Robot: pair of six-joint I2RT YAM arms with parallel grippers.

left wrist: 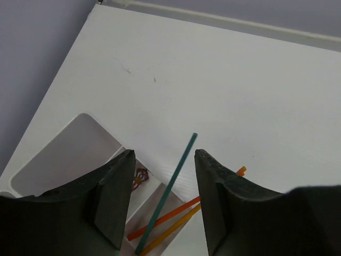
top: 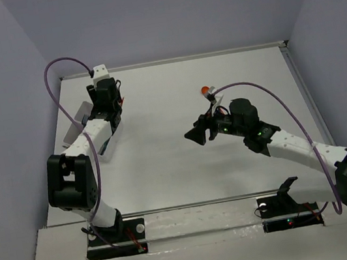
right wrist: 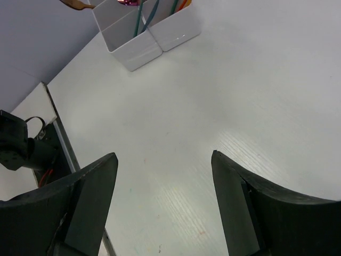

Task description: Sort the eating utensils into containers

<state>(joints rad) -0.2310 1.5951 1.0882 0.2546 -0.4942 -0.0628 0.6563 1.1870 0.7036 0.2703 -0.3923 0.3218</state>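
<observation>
The left gripper (left wrist: 164, 160) hangs open over the tray (left wrist: 64, 154), where a teal stick (left wrist: 178, 173) and orange sticks (left wrist: 170, 213) lean sorted. The right gripper (right wrist: 165, 160) is wide and empty. An orange piece (top: 205, 90) beside it probably remains to sort.

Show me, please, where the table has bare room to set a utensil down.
Bare: the table between the tray and the right gripper, and the far strip by the back wall. Crowded: the tray under the left gripper, and the orange piece.
</observation>
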